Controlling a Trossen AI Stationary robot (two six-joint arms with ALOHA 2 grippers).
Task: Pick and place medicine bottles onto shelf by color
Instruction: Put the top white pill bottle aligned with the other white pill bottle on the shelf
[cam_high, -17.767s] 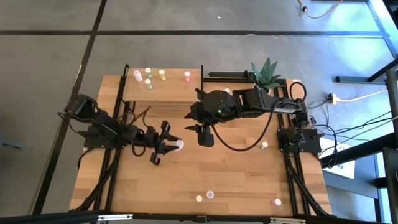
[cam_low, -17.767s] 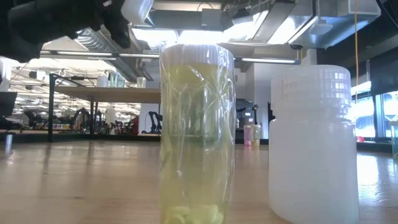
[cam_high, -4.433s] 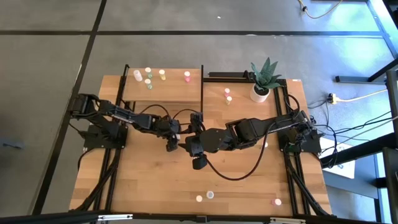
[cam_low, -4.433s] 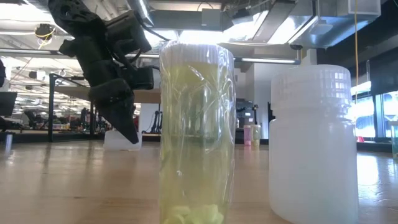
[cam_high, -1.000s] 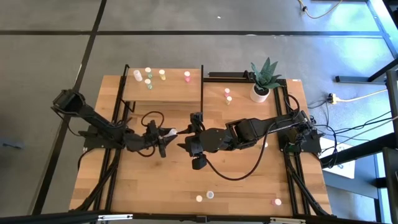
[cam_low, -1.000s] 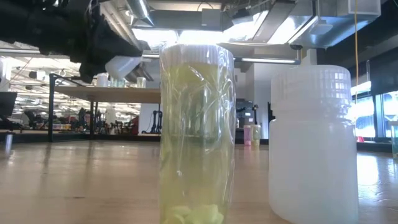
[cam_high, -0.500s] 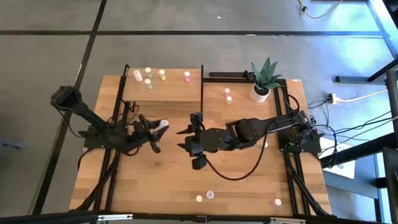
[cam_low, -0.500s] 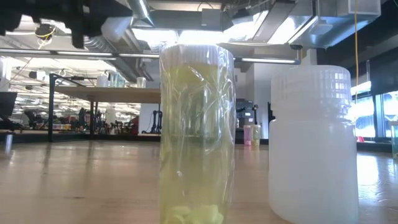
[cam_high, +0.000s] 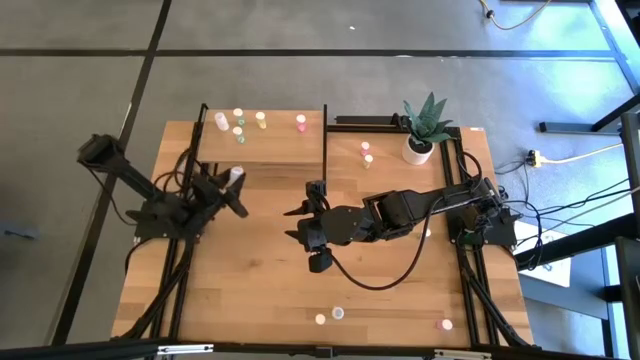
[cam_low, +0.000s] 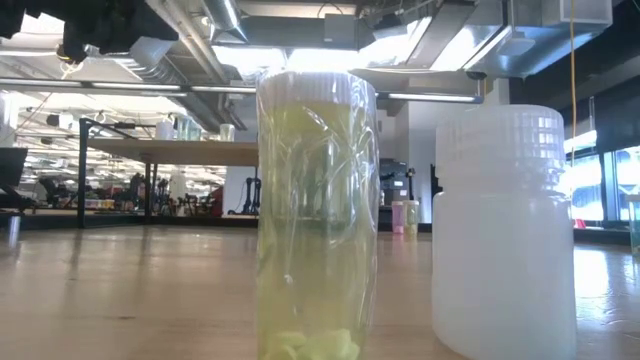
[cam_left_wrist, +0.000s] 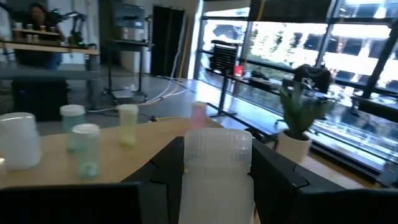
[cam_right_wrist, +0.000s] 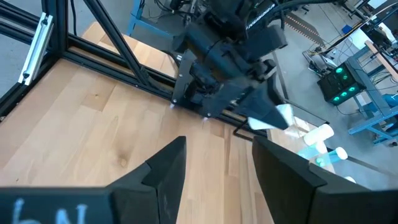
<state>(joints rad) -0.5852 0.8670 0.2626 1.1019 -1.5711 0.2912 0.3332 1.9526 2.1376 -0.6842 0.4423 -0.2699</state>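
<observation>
White-capped medicine bottle (cam_left_wrist: 216, 180) clamped in left tool (cam_high: 232, 180) beside shelf (cam_high: 262, 150): lift over the lip, set by white one (cam_high: 221, 121); right tool (cam_high: 299, 222) gapes empty mid-tabletop (cam_high: 260, 290).

Right hand (cam_right_wrist: 214, 163) fingers apart over tabletop (cam_right_wrist: 93, 118); left hand (cam_right_wrist: 273, 115) grips white bottle (cam_right_wrist: 285, 116).
</observation>
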